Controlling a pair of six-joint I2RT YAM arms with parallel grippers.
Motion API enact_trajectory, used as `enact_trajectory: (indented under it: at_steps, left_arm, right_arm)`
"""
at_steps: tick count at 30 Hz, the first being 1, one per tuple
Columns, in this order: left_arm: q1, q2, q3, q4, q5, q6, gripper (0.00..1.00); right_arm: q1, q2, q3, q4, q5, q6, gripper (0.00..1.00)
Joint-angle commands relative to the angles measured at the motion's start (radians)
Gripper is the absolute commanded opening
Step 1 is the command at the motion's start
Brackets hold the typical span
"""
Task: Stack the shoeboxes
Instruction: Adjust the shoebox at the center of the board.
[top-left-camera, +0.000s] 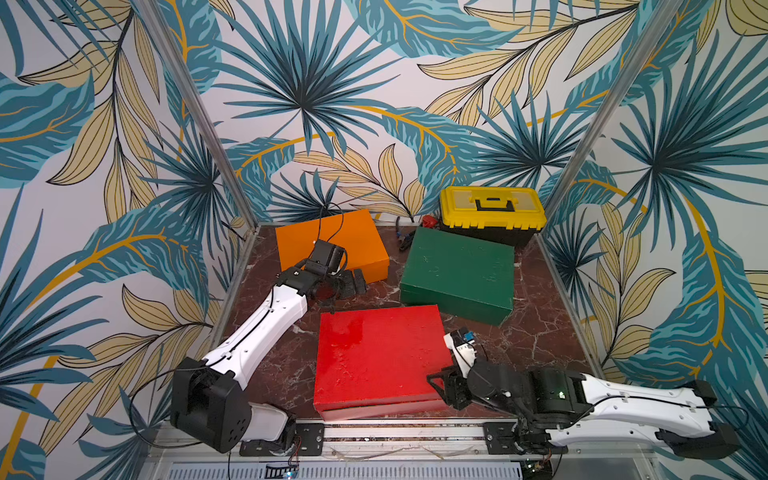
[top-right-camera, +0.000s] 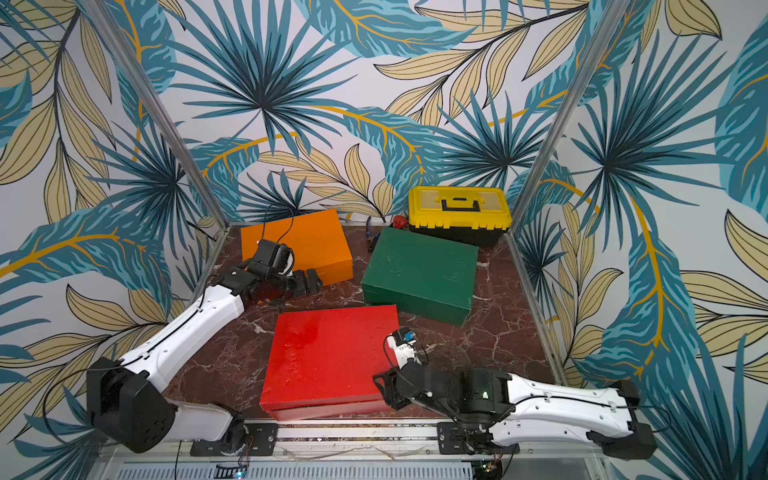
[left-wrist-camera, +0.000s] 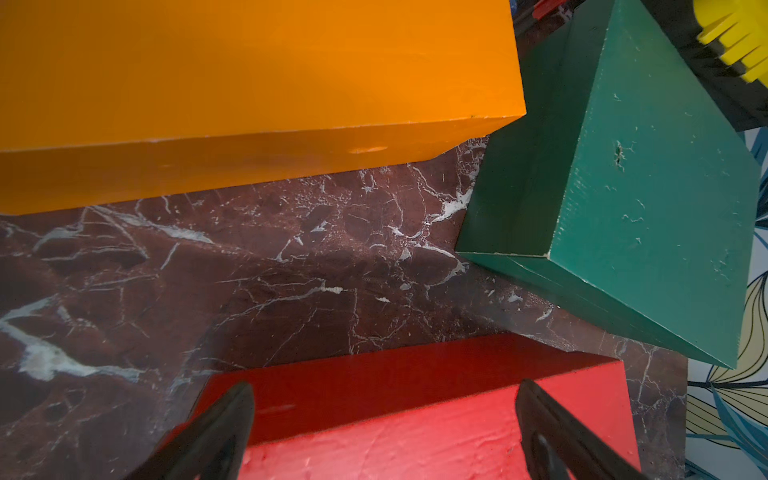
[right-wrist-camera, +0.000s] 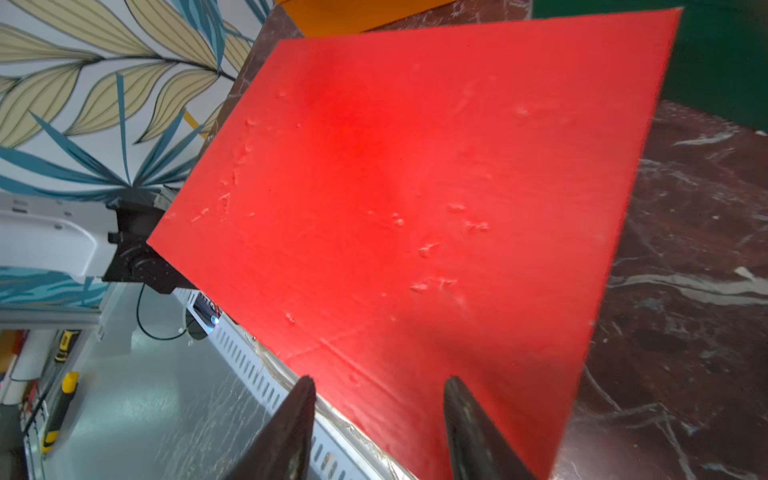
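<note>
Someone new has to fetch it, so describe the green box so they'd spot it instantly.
On the dark marble table, find the yellow-lidded toolbox in the far right corner. The green shoebox lies just in front of it, slightly askew. Its dark green colour sets it apart from the orange shoebox to its left and the red shoebox at the front.

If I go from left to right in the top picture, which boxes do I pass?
Plain orange lidded shoebox → glossy red lidded shoebox → scuffed dark green lidded shoebox → yellow-lidded black plastic toolbox.
</note>
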Motion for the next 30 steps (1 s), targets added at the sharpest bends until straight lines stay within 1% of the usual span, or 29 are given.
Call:
enact_trajectory:
  at_steps: [1, 4, 6, 9, 13, 17, 20, 24, 25, 27, 28, 30]
  left_arm:
    - [-0.006, 0.021, 0.073, 0.02, 0.02, 0.048, 0.99]
    - [-0.01, 0.053, 0.08, 0.04, 0.047, 0.053, 0.99]
    - [-0.014, 0.079, 0.09, 0.04, 0.048, 0.055, 0.99]
    - [-0.025, 0.118, 0.1, 0.04, 0.049, 0.06, 0.99]
    - [-0.032, 0.146, 0.097, 0.059, 0.053, 0.053, 0.99]
    - [-0.034, 0.152, 0.091, 0.074, 0.07, 0.047, 0.99]
    - [-0.033, 0.15, 0.098, 0.077, 0.072, 0.047, 0.99]
    - [-0.033, 0.153, 0.114, 0.077, 0.075, 0.048, 0.99]
    - [-0.034, 0.159, 0.118, 0.077, 0.076, 0.05, 0.99]
    - [-0.034, 0.171, 0.128, 0.077, 0.077, 0.054, 0.99]
    - [-0.034, 0.18, 0.134, 0.077, 0.079, 0.057, 0.99]
    - [-0.034, 0.195, 0.146, 0.077, 0.091, 0.061, 0.99]
  right_arm:
    - [0.108, 0.036, 0.047, 0.032, 0.162, 0.003, 0.52]
    - [0.202, 0.067, 0.059, 0.051, 0.241, 0.006, 0.51]
    - [0.236, 0.117, 0.059, 0.068, 0.262, 0.015, 0.51]
    - [0.239, 0.205, 0.077, 0.069, 0.244, 0.025, 0.48]
    - [0.239, 0.248, 0.031, 0.184, 0.211, 0.003, 0.49]
    - [0.234, 0.317, 0.004, 0.249, 0.218, 0.001, 0.5]
    - [0.191, 0.374, -0.002, 0.283, 0.173, 0.0, 0.5]
    - [0.057, 0.405, -0.069, 0.396, 0.046, -0.006, 0.49]
    - [0.029, 0.409, -0.083, 0.416, 0.031, -0.013, 0.49]
    - [0.001, 0.412, -0.076, 0.394, 0.068, -0.031, 0.49]
    - [-0.004, 0.408, -0.063, 0.37, 0.09, -0.043, 0.51]
    - [-0.002, 0.38, -0.026, 0.302, 0.125, -0.064, 0.6]
